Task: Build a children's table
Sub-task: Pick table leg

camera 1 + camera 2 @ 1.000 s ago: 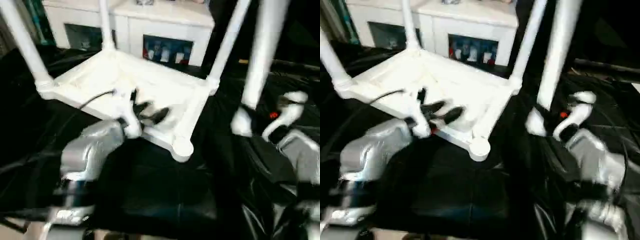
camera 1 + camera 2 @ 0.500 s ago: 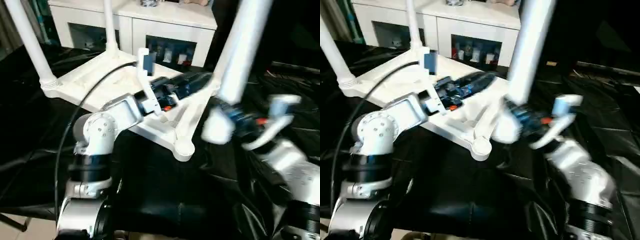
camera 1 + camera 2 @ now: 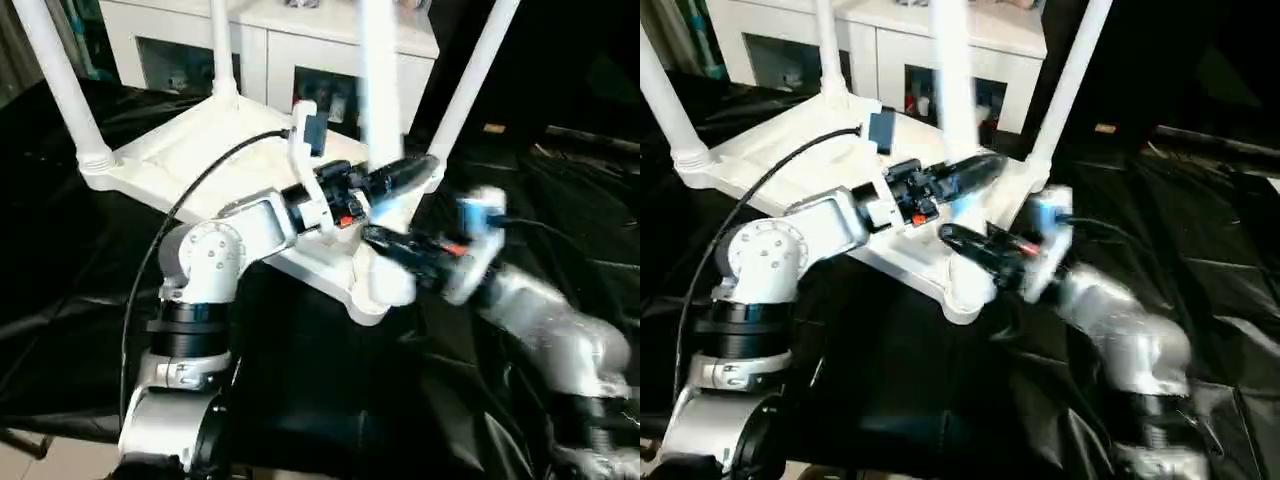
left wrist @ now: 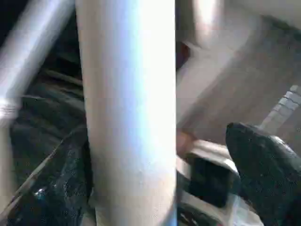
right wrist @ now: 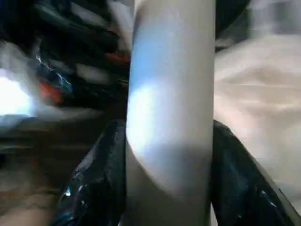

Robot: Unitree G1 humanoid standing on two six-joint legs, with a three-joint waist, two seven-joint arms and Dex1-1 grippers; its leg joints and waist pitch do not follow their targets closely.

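Note:
The children's table [image 3: 190,150] lies upside down on the black cover, with three white legs standing in its corner sockets. A fourth leg [image 3: 375,85] stands nearly upright with its thick lower end at the front corner socket [image 3: 362,303]; I cannot tell if it is seated. My right gripper [image 3: 395,250] is shut on that leg low down, and both fingers [image 5: 99,179] press its sides. My left gripper [image 3: 405,178] reaches across the tabletop slightly higher on the same leg. It is open, its fingers [image 4: 263,165] standing wide apart around the tube [image 4: 127,117].
A white cabinet with glass doors [image 3: 330,40] stands behind the work table. Wrinkled black cover [image 3: 330,400] spreads all around the small table. A black cable [image 3: 200,180] arcs from my left forearm over the tabletop.
My right gripper has carried the fourth leg from the right side leftward to the front corner. My left gripper has moved right across the tabletop to the leg.

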